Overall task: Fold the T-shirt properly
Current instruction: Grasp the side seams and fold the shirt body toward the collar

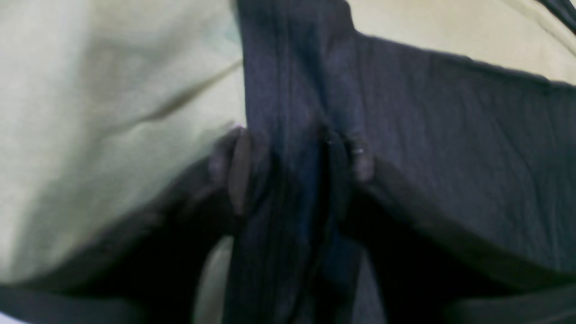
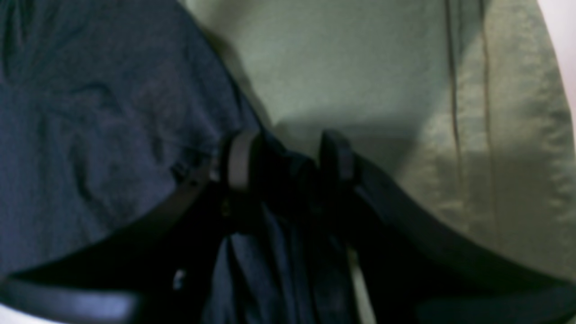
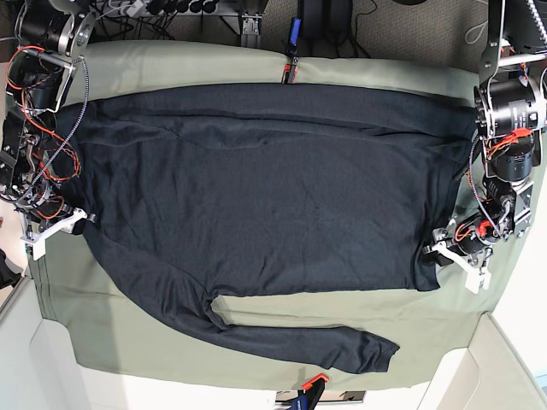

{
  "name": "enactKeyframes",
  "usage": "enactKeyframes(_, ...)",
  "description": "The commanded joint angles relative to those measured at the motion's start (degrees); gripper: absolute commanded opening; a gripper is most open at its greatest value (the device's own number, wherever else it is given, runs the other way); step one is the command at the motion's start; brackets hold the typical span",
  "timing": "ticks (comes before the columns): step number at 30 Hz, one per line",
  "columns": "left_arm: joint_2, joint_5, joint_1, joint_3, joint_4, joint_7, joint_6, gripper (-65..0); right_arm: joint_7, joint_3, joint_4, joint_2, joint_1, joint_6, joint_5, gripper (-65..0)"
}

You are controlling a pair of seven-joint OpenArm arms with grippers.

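The dark charcoal-navy T-shirt (image 3: 265, 188) lies spread flat across the sage-green table cloth (image 3: 171, 60). One long sleeve (image 3: 291, 337) angles toward the front edge. My left gripper (image 3: 438, 249) is at the shirt's right-hand front corner. In the left wrist view the left gripper (image 1: 299, 157) is closing on a bunched fold of the shirt (image 1: 450, 135). My right gripper (image 3: 84, 220) is at the shirt's left edge. In the right wrist view the right gripper (image 2: 288, 166) is closing on the shirt's edge (image 2: 90, 135), with fabric hanging between the fingers (image 2: 240, 162).
A clamp with a blue and orange handle (image 3: 291, 51) sits at the cloth's back edge and another (image 3: 309, 389) at the front edge. Pale boards (image 3: 504, 367) flank the table's front corners. Arm bases and cables (image 3: 34, 102) stand at both sides.
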Motion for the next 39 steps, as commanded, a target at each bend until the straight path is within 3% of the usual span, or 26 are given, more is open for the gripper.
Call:
enactKeyframes(1,-0.3,0.6,-0.9,0.1,0.3,1.8,-0.7,-44.6,-0.9,0.0,0.5,0.6,0.7,1.5,0.2,-43.5)
enactKeyframes(2,-0.3,0.6,-0.9,0.1,0.3,1.8,-0.7,-47.2,-0.9,0.0,0.5,0.6,0.7,2.3,0.2,-48.0)
enactKeyframes(4,-0.4,0.7,-1.0,0.1,0.3,1.7,-1.1,-52.7,-0.9,0.0,0.5,0.6,0.6,2.8,0.2,-63.4)
enactKeyframes(5,-0.4,0.9,-1.0,0.1,0.3,1.2,-2.2,-56.4,-0.9,0.0,0.5,0.6,0.5,2.8,0.2,-65.0)
enactKeyframes(7,-0.9,2.2,-1.0,0.1,0.4,-1.2,-2.2,-63.9,-1.0,0.0,0.5,0.6,0.5,2.8,0.2,-65.0)
enactKeyframes(11,-3.4,2.8,-1.1,0.1,4.0,-2.4,-2.2,-65.0,-1.0,0.1,1.4,0.9,0.6,2.7,0.3,-65.0)
enactKeyframes(15,-5.9,2.1,-0.3,0.1,12.4,2.6,-2.2,-65.0,-1.8,0.1,4.0,2.7,0.4,2.7,1.8,-65.0)
enactKeyframes(21,-9.7,-4.0,4.4,0.1,25.4,9.0,-2.2,-65.0,-5.9,0.1,8.4,6.1,0.5,3.3,7.9,-65.0)
enactKeyframes(28,-12.5,-11.9,12.8,0.1,38.5,16.2,-2.2,-65.0,-8.1,0.1,9.7,7.9,0.1,3.3,9.4,-65.0)
enactKeyframes(33,-13.5,-13.4,19.0,0.1,46.4,20.8,-2.2,-65.0,-8.7,0.1,14.2,8.4,-5.0,4.3,12.3,-65.0)
enactKeyframes(39,-17.0,-15.2,26.3,0.0,56.5,21.4,-2.2,-65.0,-8.6,1.0,20.3,8.5,-12.9,4.3,12.2,-65.0)
